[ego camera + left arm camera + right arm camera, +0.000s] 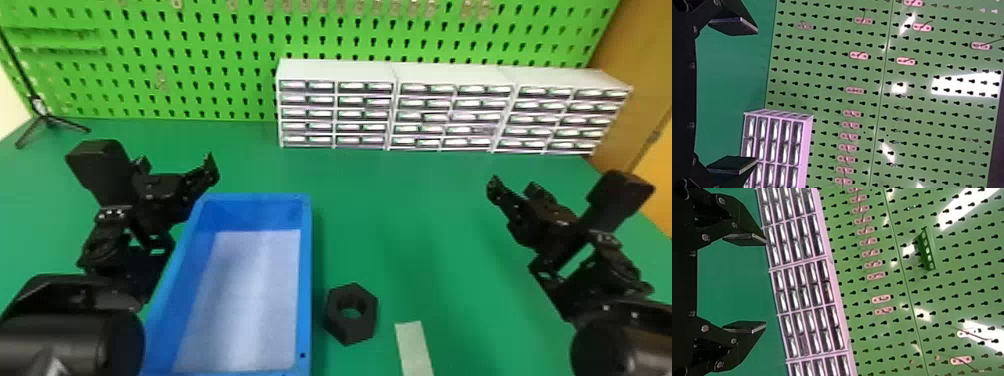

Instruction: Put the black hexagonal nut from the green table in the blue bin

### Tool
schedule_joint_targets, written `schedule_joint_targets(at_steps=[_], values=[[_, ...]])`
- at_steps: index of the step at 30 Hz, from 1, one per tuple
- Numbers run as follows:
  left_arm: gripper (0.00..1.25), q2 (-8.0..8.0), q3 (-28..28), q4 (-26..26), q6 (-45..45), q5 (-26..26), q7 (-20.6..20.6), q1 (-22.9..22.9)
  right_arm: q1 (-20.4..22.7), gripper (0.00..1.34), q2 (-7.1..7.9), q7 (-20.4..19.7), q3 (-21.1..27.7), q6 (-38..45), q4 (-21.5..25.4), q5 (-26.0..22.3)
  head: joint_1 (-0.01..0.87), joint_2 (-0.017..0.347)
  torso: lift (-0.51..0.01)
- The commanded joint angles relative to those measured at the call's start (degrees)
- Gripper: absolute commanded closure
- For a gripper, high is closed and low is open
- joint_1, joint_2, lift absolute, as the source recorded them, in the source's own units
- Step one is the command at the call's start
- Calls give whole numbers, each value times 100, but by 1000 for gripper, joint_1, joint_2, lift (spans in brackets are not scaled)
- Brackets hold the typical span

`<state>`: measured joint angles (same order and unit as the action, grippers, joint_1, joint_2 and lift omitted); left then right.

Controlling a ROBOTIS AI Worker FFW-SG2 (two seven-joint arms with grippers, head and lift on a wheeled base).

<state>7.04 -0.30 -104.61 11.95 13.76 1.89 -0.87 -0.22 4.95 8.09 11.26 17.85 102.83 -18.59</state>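
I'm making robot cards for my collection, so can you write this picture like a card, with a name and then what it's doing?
Nut: black, six-sided, on the green table, right of the bin
Bin: blue, nut not inside
Left gripper: open, near the bin's far left corner
Right gripper: open, over the table's right side
Strip: pale, right of the nut
Drawers: at the back

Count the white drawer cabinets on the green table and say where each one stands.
3, in a row at the back of the table: the left cabinet, the middle cabinet and the right cabinet, side by side.
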Motion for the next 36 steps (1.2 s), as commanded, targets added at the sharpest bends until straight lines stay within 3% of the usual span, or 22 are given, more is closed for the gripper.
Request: schedule_joint_targets(at_steps=[1, 36], values=[[121, 7, 145, 46, 0, -14, -92, 0, 22, 507, -46, 0, 60, -1, 0, -39, 692, 8, -97], [125, -1, 285, 134, 0, 83, -286, -9, 74, 507, -46, 0, -10, 166, -18, -13, 692, 8, -97]])
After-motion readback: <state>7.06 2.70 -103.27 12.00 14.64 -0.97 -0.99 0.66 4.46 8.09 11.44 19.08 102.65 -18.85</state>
